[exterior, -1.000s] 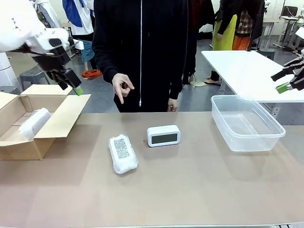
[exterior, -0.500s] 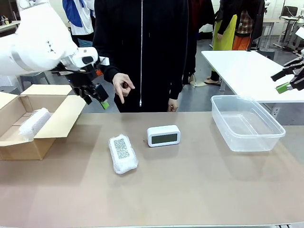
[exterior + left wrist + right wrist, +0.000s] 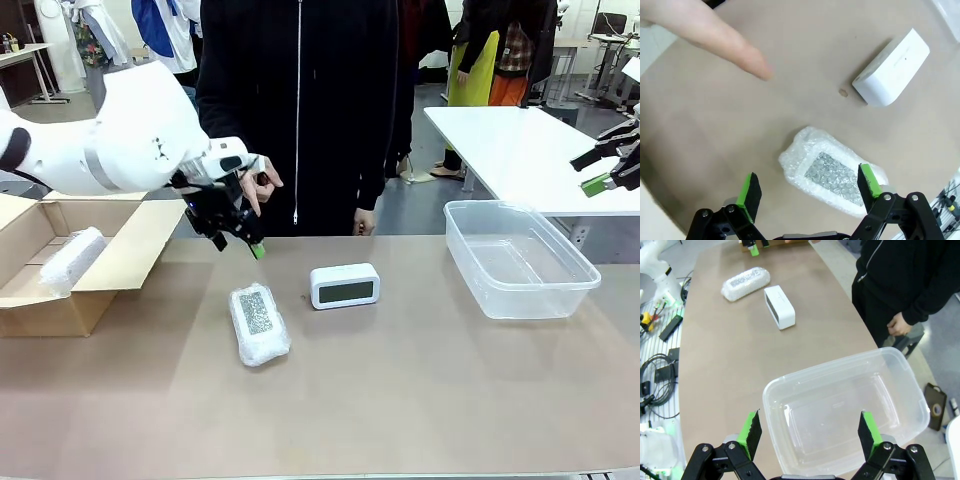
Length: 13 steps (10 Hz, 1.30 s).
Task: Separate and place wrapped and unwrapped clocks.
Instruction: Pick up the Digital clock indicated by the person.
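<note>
One wrapped bundle (image 3: 259, 324) lies flat on the table left of centre, its speckled grey face up. My left gripper (image 3: 248, 243) hovers open just above and behind it; in the left wrist view the bundle (image 3: 832, 170) sits between and below my gripper (image 3: 808, 187). A second wrapped bundle (image 3: 70, 259) rests inside the cardboard box (image 3: 135, 250). The unwrapped clock (image 3: 344, 286) stands mid-table, also seen from the wrists (image 3: 891, 69) (image 3: 779, 306). My right gripper (image 3: 592, 170) hangs open at the far right, high over the clear bin (image 3: 840, 362), holding nothing.
The clear plastic bin (image 3: 455, 235) stands at the table's right, the open cardboard box at the left edge. A person stands at the far side; one hand (image 3: 258, 182) points down close to my left gripper, its finger (image 3: 715, 40) above the table.
My left arm has swung right, from above the cardboard box to over the table by the wrapped bundle. The right arm and the objects have stayed put.
</note>
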Available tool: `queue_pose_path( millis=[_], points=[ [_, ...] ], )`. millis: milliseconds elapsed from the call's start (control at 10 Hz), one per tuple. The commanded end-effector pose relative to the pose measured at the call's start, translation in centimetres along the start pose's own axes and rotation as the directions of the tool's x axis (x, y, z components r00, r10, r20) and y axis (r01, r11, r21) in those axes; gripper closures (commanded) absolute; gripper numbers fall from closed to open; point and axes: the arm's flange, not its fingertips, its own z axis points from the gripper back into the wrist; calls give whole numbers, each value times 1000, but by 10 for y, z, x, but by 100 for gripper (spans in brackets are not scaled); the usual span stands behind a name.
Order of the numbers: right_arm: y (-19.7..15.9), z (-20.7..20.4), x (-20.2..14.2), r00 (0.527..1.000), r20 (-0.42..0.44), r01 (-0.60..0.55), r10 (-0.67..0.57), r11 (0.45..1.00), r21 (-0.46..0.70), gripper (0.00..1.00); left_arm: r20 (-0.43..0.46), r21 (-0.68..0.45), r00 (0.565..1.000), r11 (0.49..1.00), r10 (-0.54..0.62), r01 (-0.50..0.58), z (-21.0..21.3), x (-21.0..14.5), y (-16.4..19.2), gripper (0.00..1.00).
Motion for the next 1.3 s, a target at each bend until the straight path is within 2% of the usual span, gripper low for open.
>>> queue_pose_path(
  millis=[0,200,300,900,1000,1200],
  points=[
    [0,-1,0,1000,10,-4,4,1000,3,0,-33,67,999,997,33,-30,-22,-6,-13,0],
    [0,-1,0,1000,10,-4,4,1000,3,0,-19,184,998,981,66,-61,-34,-15,-18,0],
    [0,-1,0,1000,10,-4,4,1000,3,0,-26,201,998,978,66,-59,-36,-17,-17,0],
    [0,-1,0,1000,10,-4,4,1000,3,0,3,203,998,978,55,-55,-34,-16,-15,0],
    [0,-1,0,1000,10,-4,4,1000,3,0,-1,148,999,988,39,-39,-33,-16,-16,0],
    [0,-1,0,1000,10,-4,4,1000,3,0,-20,179,999,983,42,-38,-33,-14,-12,0]
  ],
)
